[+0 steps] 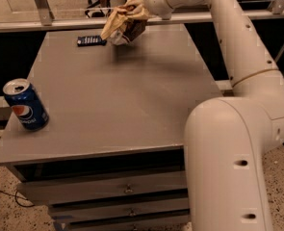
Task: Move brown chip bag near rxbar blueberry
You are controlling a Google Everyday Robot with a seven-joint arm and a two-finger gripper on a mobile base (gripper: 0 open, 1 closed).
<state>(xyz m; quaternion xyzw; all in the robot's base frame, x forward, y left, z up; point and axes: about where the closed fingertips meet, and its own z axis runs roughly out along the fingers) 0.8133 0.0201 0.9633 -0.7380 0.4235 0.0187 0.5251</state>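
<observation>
A blue Pepsi can (pixel 26 105) stands at the near left of the table (pixel 132 105), well apart from everything else. At the far edge lies the rxbar blueberry (pixel 91 41), its long axis running left to right. Just to its right hangs the brown chip bag (pixel 123 24), crumpled and seemingly clear of the tabletop. The gripper (pixel 137 11) is at the bag's upper right, fingers clamped on it. The bar lies to the left of the fingers and a little lower, so mostly a descent seems left.
</observation>
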